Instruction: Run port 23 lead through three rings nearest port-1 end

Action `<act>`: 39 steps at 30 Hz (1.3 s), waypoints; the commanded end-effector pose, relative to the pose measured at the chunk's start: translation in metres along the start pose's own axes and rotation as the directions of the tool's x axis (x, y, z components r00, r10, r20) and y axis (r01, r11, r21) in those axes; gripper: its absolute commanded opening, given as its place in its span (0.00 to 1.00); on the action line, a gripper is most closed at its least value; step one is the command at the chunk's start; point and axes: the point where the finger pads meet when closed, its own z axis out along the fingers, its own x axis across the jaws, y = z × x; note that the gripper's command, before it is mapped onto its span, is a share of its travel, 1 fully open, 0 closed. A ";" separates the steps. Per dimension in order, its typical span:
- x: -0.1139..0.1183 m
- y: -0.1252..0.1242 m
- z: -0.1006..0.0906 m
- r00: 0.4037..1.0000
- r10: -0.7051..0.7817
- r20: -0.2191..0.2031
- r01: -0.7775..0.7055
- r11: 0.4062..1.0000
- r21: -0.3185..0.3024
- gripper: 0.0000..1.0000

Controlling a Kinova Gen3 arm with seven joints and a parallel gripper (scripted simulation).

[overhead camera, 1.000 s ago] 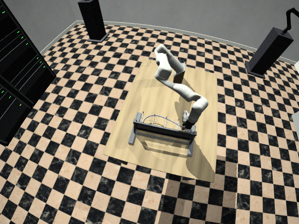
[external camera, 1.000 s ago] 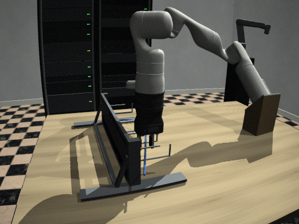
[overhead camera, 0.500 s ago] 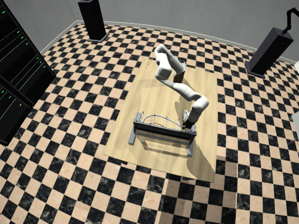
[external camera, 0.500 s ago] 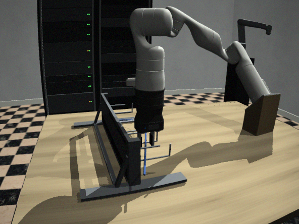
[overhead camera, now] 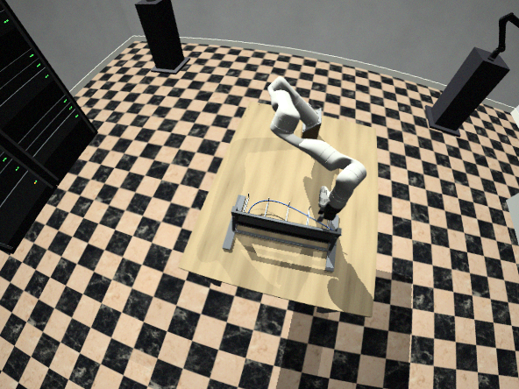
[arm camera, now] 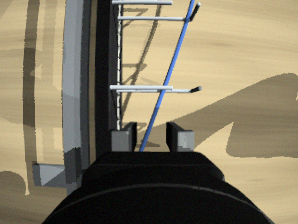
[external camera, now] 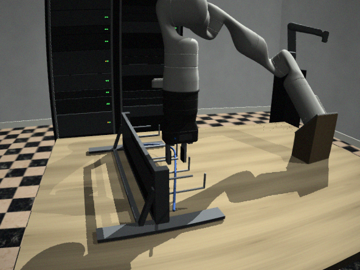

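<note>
Table [overhead camera: 272, 175]: pale wooden top on a checkered floor [overhead camera: 131, 307], carrying the arm's brown base block [external camera: 314, 138] at the far edge. Rack [external camera: 158, 185]: dark panel standing upright on two flat grey feet, set near the table's middle, with thin grey rings [external camera: 190, 177] sticking out from the side that faces the arm. Lead [external camera: 174, 182]: blue cable; in the top view it leaves the panel near the arm's end and arches over the rings toward the far end [overhead camera: 280, 203]; in the exterior view a stretch drops straight down from the pincer to the table beside the nearest foot. Gripper [external camera: 176, 155]: black, pointing straight down just beside the panel, above the rings at the near end. Its fingers stand partly apart, to either side of the lead; in the wrist view the cable runs between them with a gap on each side, so it is straddled rather than pinched. Surroundings: tall black server cabinets [external camera: 82, 61] with green lights behind the table, and dark pillars [overhead camera: 159, 35] on the floor.
</note>
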 end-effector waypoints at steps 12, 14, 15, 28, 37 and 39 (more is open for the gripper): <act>-0.002 0.002 -0.033 1.000 0.001 0.011 -0.001 1.000 -0.005 0.67; -0.002 0.002 -0.036 1.000 0.001 0.011 -0.001 1.000 -0.005 0.67; -0.002 0.002 -0.036 1.000 0.001 0.011 -0.001 1.000 -0.005 0.67; -0.002 0.002 -0.038 1.000 0.001 0.011 -0.001 1.000 -0.005 0.00; -0.002 0.002 -0.038 1.000 0.001 0.011 -0.001 1.000 -0.005 0.00; -0.002 0.002 -0.038 1.000 0.001 0.011 -0.001 1.000 -0.005 0.00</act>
